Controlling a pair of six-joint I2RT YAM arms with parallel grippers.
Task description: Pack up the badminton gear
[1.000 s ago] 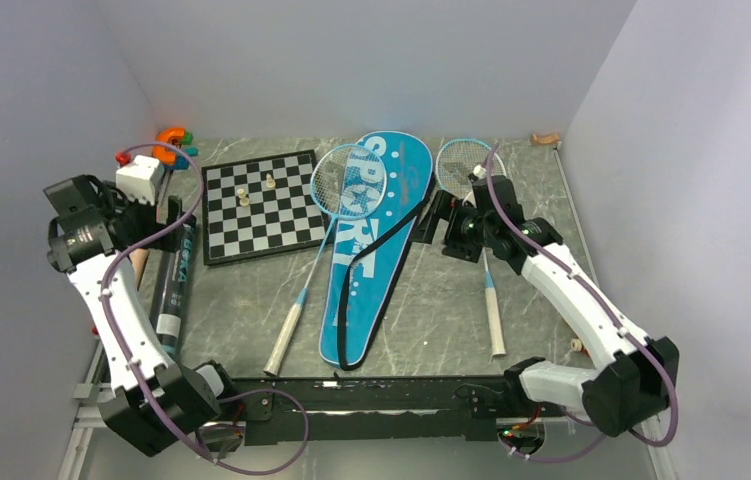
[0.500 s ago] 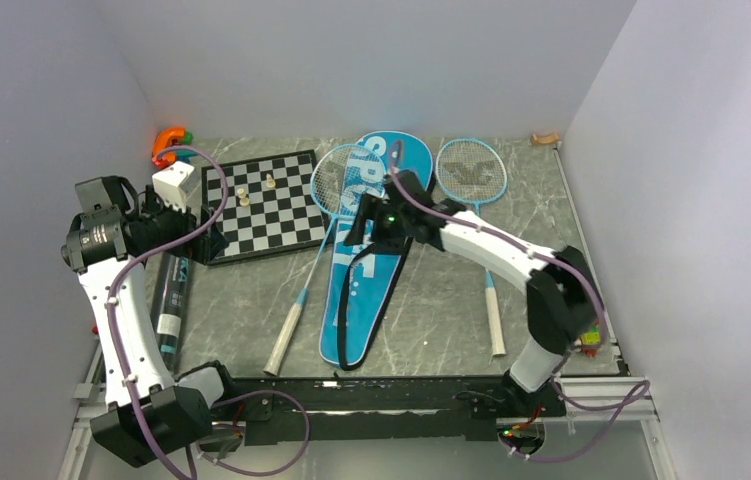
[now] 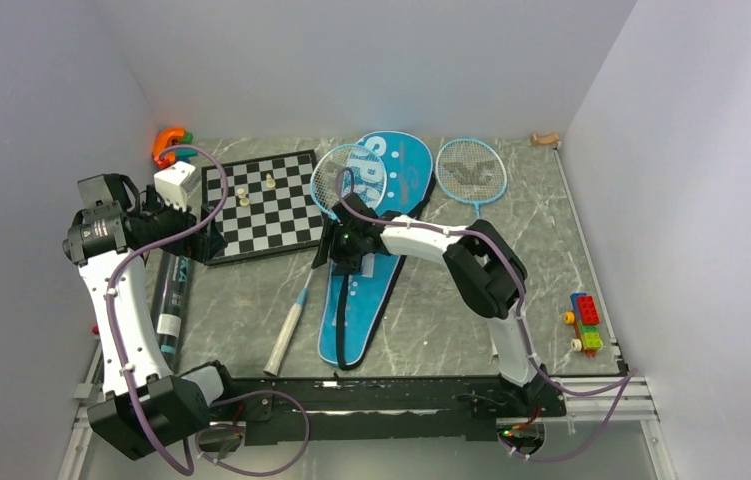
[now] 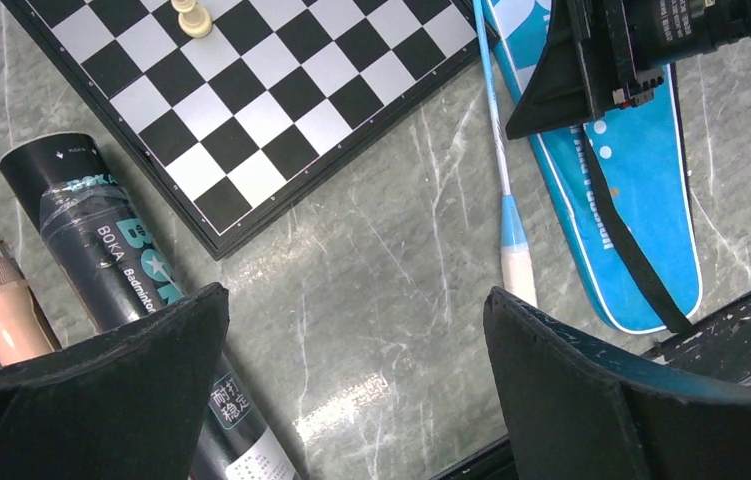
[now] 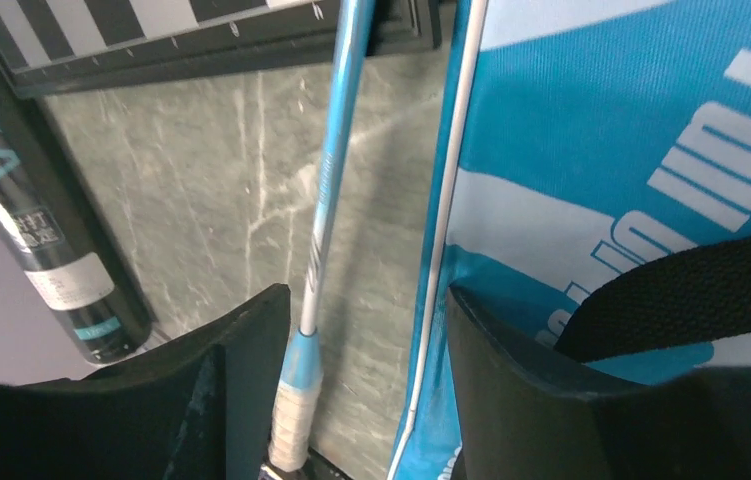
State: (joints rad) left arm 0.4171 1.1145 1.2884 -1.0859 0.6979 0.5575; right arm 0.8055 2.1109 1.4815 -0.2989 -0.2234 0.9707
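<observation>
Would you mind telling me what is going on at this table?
Two robot arms are packing badminton gear. The right gripper, jaws open, straddles the shaft of a light-blue-framed racket beside the blue racket-shaped bag, not gripping yet. The left gripper hangs open above the long black tube and a corner of the black-and-white chessboard. A second racket lies untouched farther right.

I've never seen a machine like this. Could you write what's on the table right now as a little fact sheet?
Bag: blue bag, flat, mid-table.
Rackets: left racket, head overlapping the bag; right racket, beside the bag's far end.
Tube: black tube, along the left edge.
Other things: chessboard, orange clamp, toy bricks.
Right arm: right tool open, straddling the left racket's shaft by the bag's edge.
Left arm: left tool open, holding nothing, above the table near the chessboard's corner.
</observation>
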